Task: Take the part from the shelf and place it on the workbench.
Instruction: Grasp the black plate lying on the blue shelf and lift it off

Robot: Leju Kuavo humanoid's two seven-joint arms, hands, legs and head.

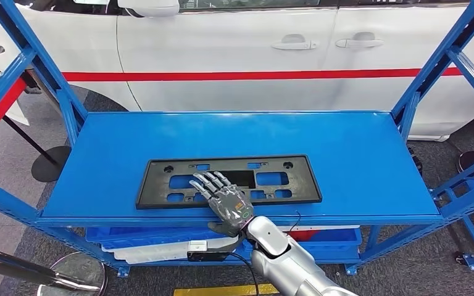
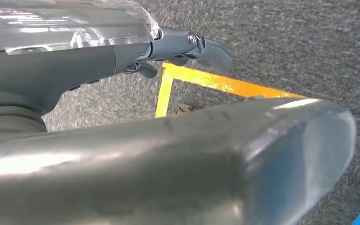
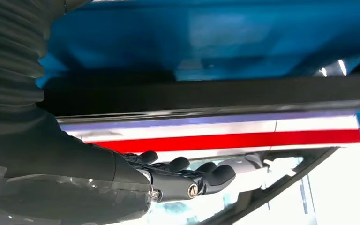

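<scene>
Blue steel rack in front of a white car with a red stripe; grey carpet floor, yellow floor tape near the robot's feet.

Black plastic frame, the part, lies flat on the rack's top deck, toward the front edge, long side parallel to it. Whether this deck counts as the shelf or the workbench I can't tell from the frames. Lower tier holds blue bins and some white pieces.

Right hand: palm down over the frame's front rail, fingers straight and spread, reaching across the cutouts. Looks like it rests on or just above the part; contact can't be confirmed. The right wrist view shows the fingers extended and side by side, nothing pinched between them. No grip on the part.

Left hand: arm hangs down by the body, camera looks at the carpet. Fingers look open and extended, nothing in them; can't tell more than that.

Progress, my read: either pre-grasp, with pickup, carry and placement all left, or the part has been set down and the hand is letting go. The spread, flat hand fits both. Part isn't lifted.
</scene>
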